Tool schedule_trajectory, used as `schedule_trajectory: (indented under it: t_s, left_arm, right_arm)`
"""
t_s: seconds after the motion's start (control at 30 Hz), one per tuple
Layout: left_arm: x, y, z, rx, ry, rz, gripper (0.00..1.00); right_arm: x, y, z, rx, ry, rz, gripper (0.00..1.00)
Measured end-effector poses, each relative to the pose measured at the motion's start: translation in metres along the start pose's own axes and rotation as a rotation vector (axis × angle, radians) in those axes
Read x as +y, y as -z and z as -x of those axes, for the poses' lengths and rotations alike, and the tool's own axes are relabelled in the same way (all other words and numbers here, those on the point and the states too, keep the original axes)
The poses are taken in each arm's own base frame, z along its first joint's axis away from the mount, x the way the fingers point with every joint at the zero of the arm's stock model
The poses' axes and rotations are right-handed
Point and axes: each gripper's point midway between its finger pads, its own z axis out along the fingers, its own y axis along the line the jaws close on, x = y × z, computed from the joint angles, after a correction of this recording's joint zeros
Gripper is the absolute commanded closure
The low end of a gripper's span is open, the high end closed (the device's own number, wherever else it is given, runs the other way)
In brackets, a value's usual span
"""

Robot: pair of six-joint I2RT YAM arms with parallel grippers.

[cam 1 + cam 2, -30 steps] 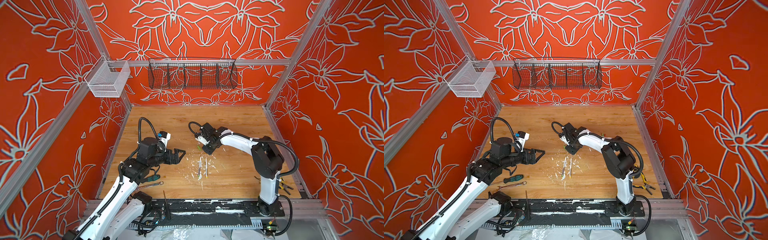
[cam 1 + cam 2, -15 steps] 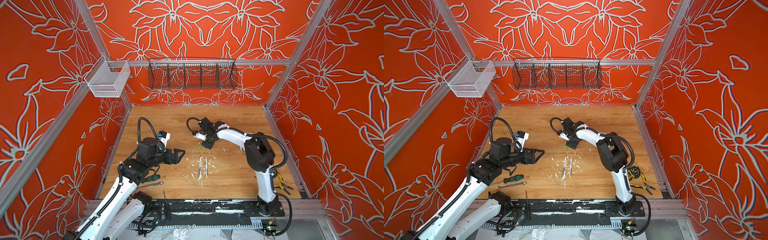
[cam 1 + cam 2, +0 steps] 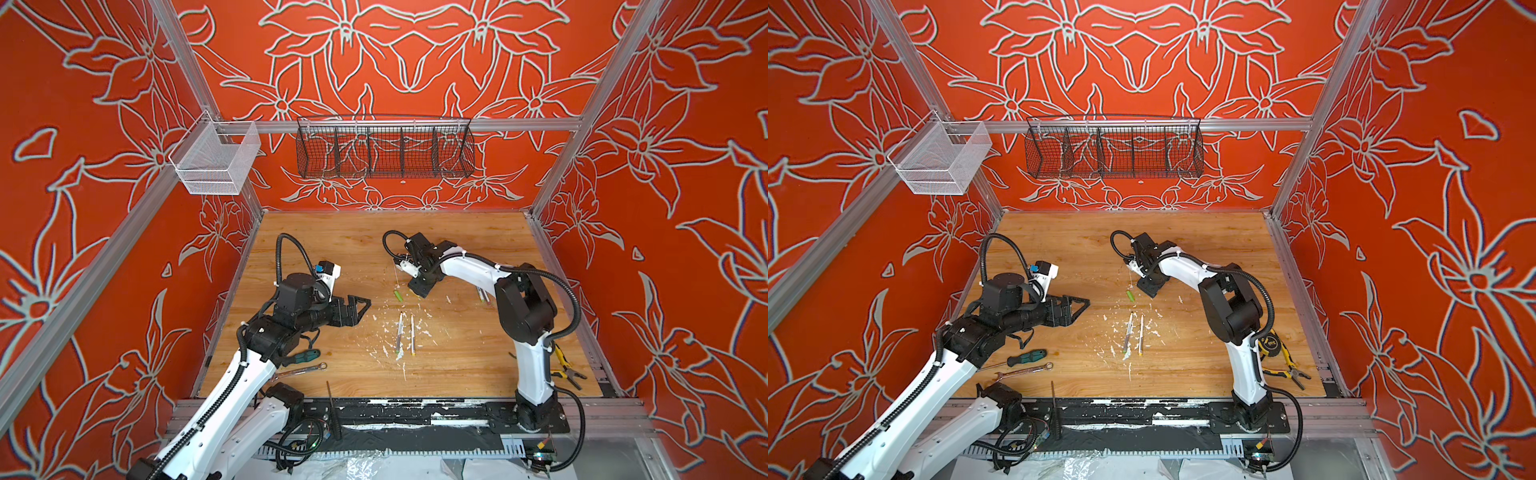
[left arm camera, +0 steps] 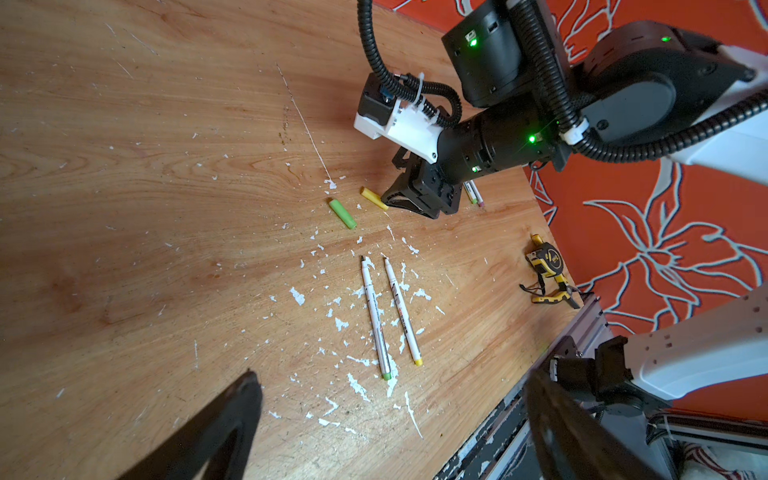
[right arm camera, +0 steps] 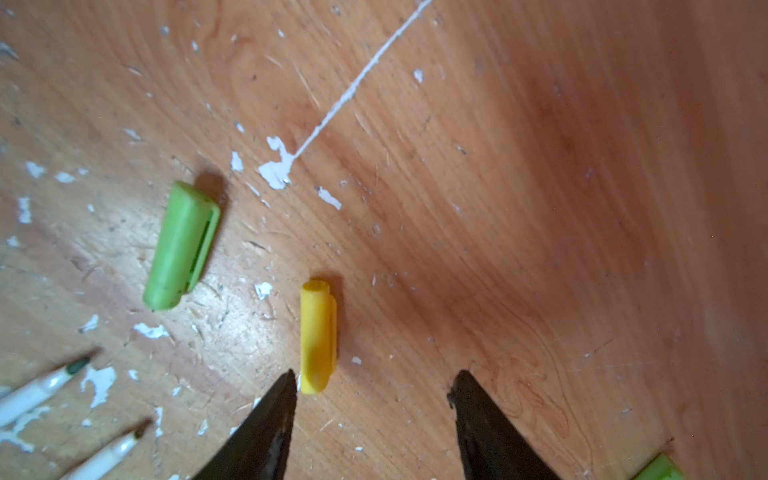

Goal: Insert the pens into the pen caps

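My right gripper (image 5: 374,382) stands open, low over the table, nothing held. A yellow pen cap (image 5: 318,336) lies flat with its near end beside one fingertip (image 5: 282,399). A green pen cap (image 5: 180,247) lies further off; in both top views this green cap (image 3: 398,296) (image 3: 1131,296) shows beside the right gripper (image 3: 419,286). Two uncapped pens (image 4: 376,318) (image 4: 403,311) lie side by side at mid-table. Two more pens (image 4: 473,193) peek out behind the right arm. My left gripper (image 3: 361,307) hovers wide open and empty, left of the pens.
A green-handled screwdriver (image 3: 1027,356) and a silver wrench (image 3: 1023,371) lie at the front left. A tape measure (image 3: 1271,343) and yellow pliers (image 3: 1287,370) sit by the right arm's base. White paint flecks cover the wooden table (image 3: 332,241). Wire baskets (image 3: 384,151) hang on the back wall.
The right gripper's jaws have stayed open, and the right arm has shifted a little over the caps. The left arm has stayed still.
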Motion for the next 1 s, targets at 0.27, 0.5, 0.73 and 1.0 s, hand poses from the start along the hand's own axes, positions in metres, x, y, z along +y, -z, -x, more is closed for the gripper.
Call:
schedule_trajectory:
  t_s: [0.27, 0.5, 0.73, 1.0]
  left_arm:
    - [-0.001, 0.001, 0.001, -0.005, 0.0, -0.003, 0.03]
    - [-0.002, 0.001, 0.0, -0.002, 0.0, -0.009, 0.03]
    - [-0.003, 0.003, 0.001, -0.008, -0.003, -0.013, 0.03]
    - [-0.004, 0.005, 0.002, -0.015, -0.007, -0.017, 0.03]
  right_arm:
    - [0.01, 0.008, -0.009, -0.026, -0.063, 0.052, 0.37]
    - [0.013, 0.011, -0.011, -0.04, -0.091, 0.061, 0.37]
    - [0.013, 0.009, -0.012, -0.039, -0.114, 0.059, 0.37]
    - [0.014, 0.005, -0.013, -0.029, -0.128, 0.062, 0.37]
